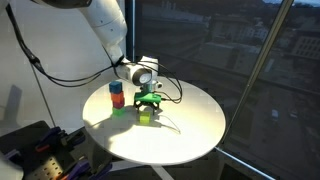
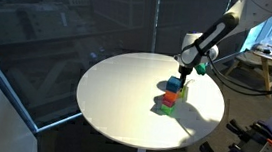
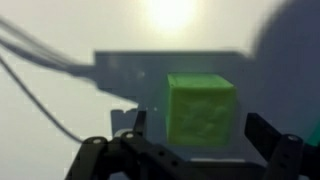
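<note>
A light green cube (image 3: 202, 108) lies on the white round table (image 1: 190, 125). In the wrist view it sits between my gripper's two fingers (image 3: 200, 135), which stand apart on either side of it with a gap on each side. In both exterior views my gripper (image 1: 148, 99) (image 2: 187, 71) hangs low just above the cube (image 1: 146, 117) (image 2: 162, 108). The gripper is open and holds nothing.
A small stack of blocks, blue over red over green (image 1: 117, 98), stands on the table close beside the gripper; it also shows in an exterior view (image 2: 174, 88). Shadows of cables fall across the table. Dark glass windows (image 1: 250, 60) surround the table.
</note>
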`<state>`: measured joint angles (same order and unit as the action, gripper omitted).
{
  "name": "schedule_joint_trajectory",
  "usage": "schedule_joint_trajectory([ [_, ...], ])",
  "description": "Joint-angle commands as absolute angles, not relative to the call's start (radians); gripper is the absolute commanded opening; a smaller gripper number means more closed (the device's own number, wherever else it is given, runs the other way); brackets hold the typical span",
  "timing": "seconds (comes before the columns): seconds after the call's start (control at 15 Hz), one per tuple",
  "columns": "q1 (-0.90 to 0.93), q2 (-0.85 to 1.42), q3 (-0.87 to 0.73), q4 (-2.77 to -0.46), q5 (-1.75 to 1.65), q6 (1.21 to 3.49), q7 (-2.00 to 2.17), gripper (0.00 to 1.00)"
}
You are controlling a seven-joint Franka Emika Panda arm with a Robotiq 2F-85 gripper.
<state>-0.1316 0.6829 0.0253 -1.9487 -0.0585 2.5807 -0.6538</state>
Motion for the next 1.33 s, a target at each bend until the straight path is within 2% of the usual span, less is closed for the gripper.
schedule_joint_trajectory([
  [0.0, -0.150, 0.708, 0.045, -1.910, -0.078, 2.575, -0.632, 1.00],
  [0.33, -0.152, 0.726, 0.042, -1.893, -0.080, 2.572, -0.631, 1.00],
  [0.4, -0.153, 0.728, 0.042, -1.891, -0.080, 2.571, -0.631, 0.75],
  [0.47, -0.154, 0.730, 0.041, -1.890, -0.081, 2.571, -0.630, 0.74],
  [0.8, -0.151, 0.734, 0.035, -1.887, -0.086, 2.566, -0.622, 0.34],
  [1.0, -0.146, 0.722, 0.029, -1.895, -0.089, 2.550, -0.611, 0.30],
  [1.27, -0.140, 0.679, 0.021, -1.926, -0.095, 2.537, -0.585, 0.30],
])
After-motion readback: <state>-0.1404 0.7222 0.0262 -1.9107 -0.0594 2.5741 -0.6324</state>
